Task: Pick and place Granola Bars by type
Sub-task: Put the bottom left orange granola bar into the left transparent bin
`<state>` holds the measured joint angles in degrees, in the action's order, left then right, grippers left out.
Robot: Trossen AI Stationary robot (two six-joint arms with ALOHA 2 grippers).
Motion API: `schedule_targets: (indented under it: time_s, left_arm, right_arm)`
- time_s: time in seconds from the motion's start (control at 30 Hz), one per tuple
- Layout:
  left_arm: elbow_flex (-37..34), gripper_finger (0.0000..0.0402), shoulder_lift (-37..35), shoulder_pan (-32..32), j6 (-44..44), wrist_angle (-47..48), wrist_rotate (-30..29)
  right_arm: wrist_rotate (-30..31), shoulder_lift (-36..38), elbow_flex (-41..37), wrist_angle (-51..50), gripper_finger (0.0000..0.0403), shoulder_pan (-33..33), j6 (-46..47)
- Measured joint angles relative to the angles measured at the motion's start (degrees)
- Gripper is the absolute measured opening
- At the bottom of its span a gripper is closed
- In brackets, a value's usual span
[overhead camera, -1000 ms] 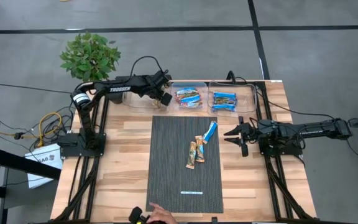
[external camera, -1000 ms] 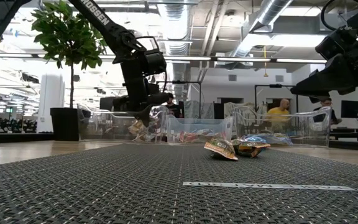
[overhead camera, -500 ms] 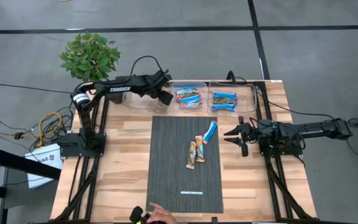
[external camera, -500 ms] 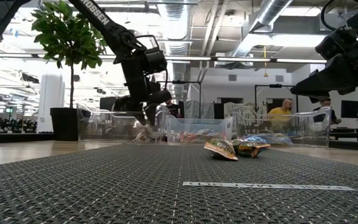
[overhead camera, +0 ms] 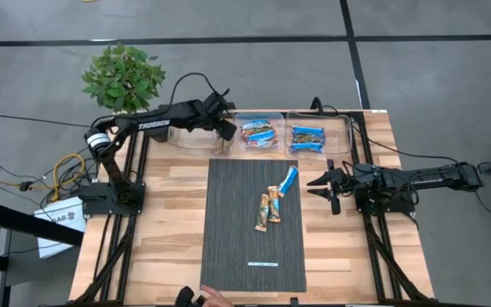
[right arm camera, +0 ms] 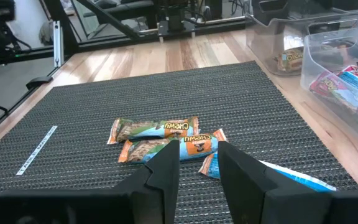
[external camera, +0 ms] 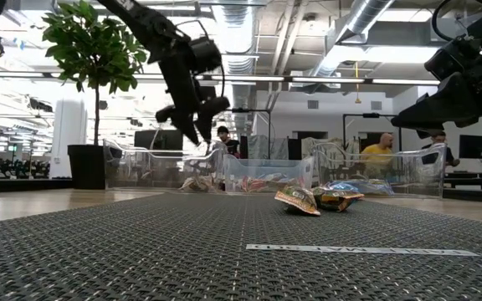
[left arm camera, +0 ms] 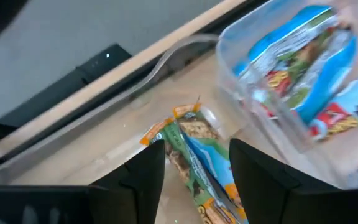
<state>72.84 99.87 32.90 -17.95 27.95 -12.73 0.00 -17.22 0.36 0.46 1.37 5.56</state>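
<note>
At the table's far edge, the left gripper (overhead camera: 225,130) hangs above the leftmost clear bin (overhead camera: 196,136) with its fingers parted and empty, because it has just released a tan-orange bar (left arm camera: 194,152) onto that bin's floor; the middle bin (overhead camera: 258,132) holds blue-and-red bars, the right bin (overhead camera: 318,135) bright blue ones. Three Granola Bars (overhead camera: 275,200) wait unsorted near the mat's (overhead camera: 237,247) right edge. The right gripper (overhead camera: 320,189) waits beside them, partly open and empty.

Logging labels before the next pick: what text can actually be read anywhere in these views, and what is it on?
"TROSSEN": white letters on the left arm, high view.
"CHEWY": on a tan granola bar on the mat, right wrist view.
White strip on the mat: printed, but unreadable.
Bars in the bins: wrapper print too small or blurred.
Box beside the table: letters cut off, unreadable.
</note>
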Motion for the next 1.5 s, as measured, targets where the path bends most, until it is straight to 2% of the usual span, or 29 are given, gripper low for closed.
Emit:
schedule_targets:
  time_s: [0.2, 0.33, 0.63, 0.87, 1.23, 1.5]
  left_arm:
    - [0.00, 0.0174, -4.68, -4.47, 1.52, 0.13, -0.40]
    - [0.02, 0.0174, -7.38, -9.13, 6.58, 0.24, 0.82]
    - [0.02, 0.0174, -9.69, -21.87, 18.37, 1.89, 10.82]
    - [0.02, 0.0174, -9.63, -30.77, 21.83, 1.83, 15.93]
    - [0.14, 0.0174, -7.89, -42.60, 22.51, 1.12, 14.83]
    - [0.13, 0.0174, -6.05, -45.39, 33.44, 0.36, 10.73]
  right_arm:
    - [0.00, -0.01, -0.01, 0.01, 0.0102, -0.01, 0.00]
    - [0.01, 0.01, 0.00, -0.01, 0.0102, -0.02, 0.00]
    - [-0.01, 0.00, 0.00, 0.00, 0.0102, -0.02, 0.00]
    - [0.01, 0.01, 0.00, 0.01, 0.0102, -0.02, 0.00]
    - [-0.01, -0.01, 0.00, 0.01, 0.0102, -0.01, 0.00]
    - [0.01, 0.01, 0.00, 0.03, 0.0102, -0.02, 0.00]
